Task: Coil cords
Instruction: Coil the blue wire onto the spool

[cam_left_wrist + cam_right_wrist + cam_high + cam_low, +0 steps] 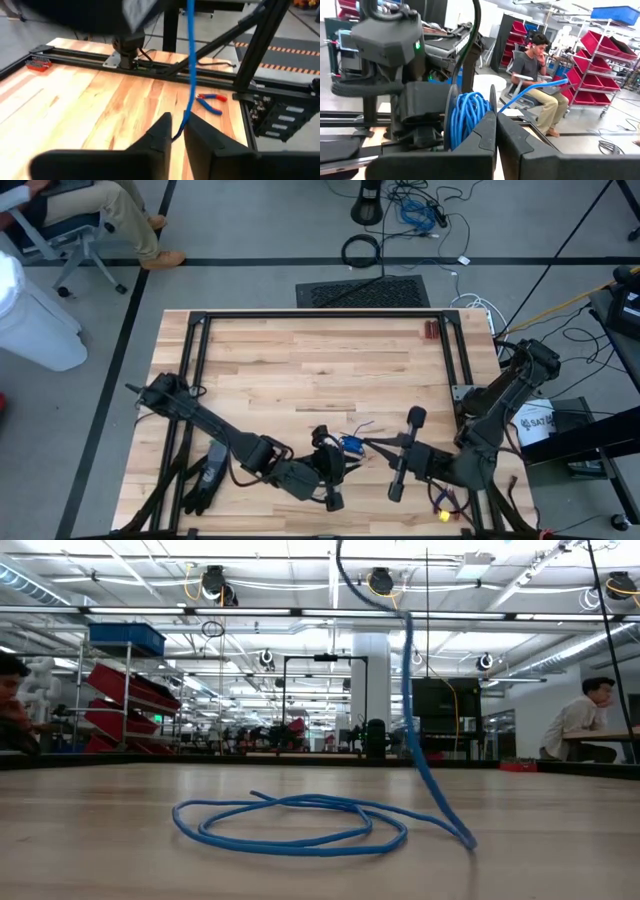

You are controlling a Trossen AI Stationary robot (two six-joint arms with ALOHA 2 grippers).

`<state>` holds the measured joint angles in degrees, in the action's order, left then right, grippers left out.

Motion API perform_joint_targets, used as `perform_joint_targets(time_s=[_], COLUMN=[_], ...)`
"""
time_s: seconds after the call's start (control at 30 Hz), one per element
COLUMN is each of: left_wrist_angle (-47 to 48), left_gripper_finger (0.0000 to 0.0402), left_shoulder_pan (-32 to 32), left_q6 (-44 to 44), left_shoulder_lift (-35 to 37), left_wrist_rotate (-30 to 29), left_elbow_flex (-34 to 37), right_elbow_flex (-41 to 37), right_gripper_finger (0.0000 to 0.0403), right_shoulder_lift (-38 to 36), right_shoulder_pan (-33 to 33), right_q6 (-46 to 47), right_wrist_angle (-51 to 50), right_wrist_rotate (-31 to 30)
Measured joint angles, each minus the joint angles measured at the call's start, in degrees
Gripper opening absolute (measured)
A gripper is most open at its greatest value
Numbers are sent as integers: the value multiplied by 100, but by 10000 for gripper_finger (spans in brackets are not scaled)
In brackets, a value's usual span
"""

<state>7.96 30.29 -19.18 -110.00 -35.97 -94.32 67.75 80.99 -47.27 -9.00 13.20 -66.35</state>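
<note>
At the table's near edge the two grippers meet nose to nose. The left gripper (176, 122) has its fingers (159, 134) a narrow gap apart, and the thin blue cord (467, 117) runs up through that gap. Whether they touch it cannot be told. The right gripper (496, 117) is closed tight, its tips holding a small wound bundle of the cord. One blue strand leads away from there.

In the low view, a loose loop of the same cord lies flat on the pale butcher-block wooden table (300, 360), with one strand rising steeply out of view.

A limp black glove (205, 480) lies under the left arm, and red-handled pliers (212, 101) rest near the right arm's base — both well clear of the cord. A black metal frame (320, 313) borders the tabletop, and a small red object (430, 330) sits by its far rail.

Beyond the table lie a black floor mat (362, 290) and a thick black cable ring (362, 250). A seated person (540, 85) is farther off.
</note>
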Motion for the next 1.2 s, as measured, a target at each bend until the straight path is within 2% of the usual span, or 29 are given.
perform_joint_targets(time_s=[0.23, 0.4, 0.5, 0.6, 0.7, 0.73, 0.87, 0.93, 1.2], left_wrist_angle=[168, -8, -296, -558, -590, -643, -1374, -1587, -1663], left_gripper_finger=[103, 107, 107, 107, 107, 107, 107, 107, 107], left_shoulder_pan=[271, 482, 537, 557, 646, 699, 862, 884, 829], left_q6=[49, 511, 835, 850, 905, 1032, 2031, 2328, 2262], left_shoulder_lift=[0, 0, 0, -82, -332, -435, -763, -859, -1029], left_wrist_rotate=[15, 91, 374, 639, 644, 444, -1153, -1576, -1521], left_elbow_flex=[0, 2, 2, -5, -2, 5, 13, 2, 0], right_elbow_flex=[0, 0, 0, 0, 0, 0, 0, 0, 0], right_gripper_finger=[0, 0, 0, 0, 0, 0, 0, 0, 0], right_shoulder_lift=[-7, -111, -169, -236, -296, -312, -350, -350, -350], right_shoulder_pan=[-188, -337, -471, -612, -727, -757, -873, -912, -924], right_q6=[-375, -415, -419, -523, -545, -564, -590, -595, -673], right_wrist_angle=[412, 467, 460, 469, 469, 472, 474, 469, 478], right_wrist_rotate=[1, 0, 6, 10, 22, 18, 11, 18, 17])
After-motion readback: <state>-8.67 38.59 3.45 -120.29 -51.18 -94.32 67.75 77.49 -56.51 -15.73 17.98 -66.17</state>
